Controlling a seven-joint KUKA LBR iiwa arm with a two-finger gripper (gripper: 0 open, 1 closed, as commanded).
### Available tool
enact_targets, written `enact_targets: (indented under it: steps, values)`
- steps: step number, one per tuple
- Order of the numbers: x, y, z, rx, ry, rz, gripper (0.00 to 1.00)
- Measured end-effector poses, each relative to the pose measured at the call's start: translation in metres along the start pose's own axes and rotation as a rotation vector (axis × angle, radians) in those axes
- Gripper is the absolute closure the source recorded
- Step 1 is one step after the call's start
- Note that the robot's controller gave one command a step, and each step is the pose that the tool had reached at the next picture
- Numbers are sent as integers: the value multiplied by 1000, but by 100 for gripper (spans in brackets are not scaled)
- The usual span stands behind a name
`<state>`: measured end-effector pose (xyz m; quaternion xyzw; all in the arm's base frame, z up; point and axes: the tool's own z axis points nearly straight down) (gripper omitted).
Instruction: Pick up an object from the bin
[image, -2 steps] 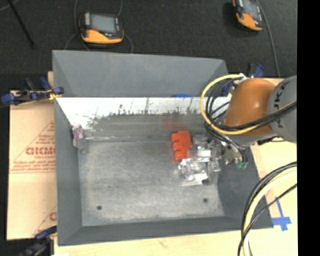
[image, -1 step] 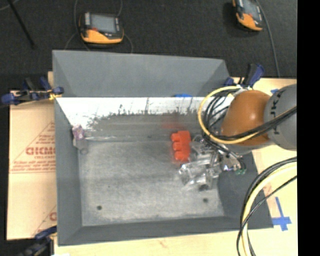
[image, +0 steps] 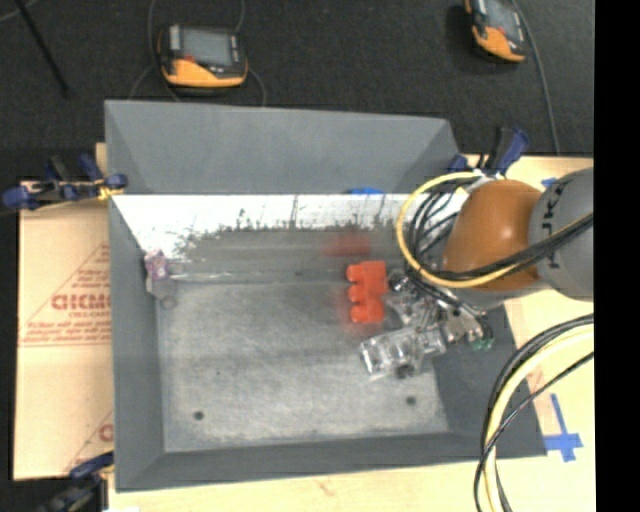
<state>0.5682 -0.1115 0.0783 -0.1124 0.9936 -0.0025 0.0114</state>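
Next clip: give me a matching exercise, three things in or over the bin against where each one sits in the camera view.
Things:
1. orange block
2. small purple thing
3. gripper

Places:
A. far-left corner of the bin floor, against the wall
B. over the right part of the floor, just below and right of the block in the view
C. right of the floor's middle, toward the back wall

Pairs: 1-C, 2-A, 3-B.

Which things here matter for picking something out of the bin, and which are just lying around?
Part of the job:
claw
grey bin
orange block, next to the claw
small purple piece, at the bin's left wall

Just lying about:
orange-and-black device beyond the bin
second device like it
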Motion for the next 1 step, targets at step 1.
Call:
enact_targets:
  steps: [1]
  values:
    - [9, -9, -160, -3, 13, -78, 100]
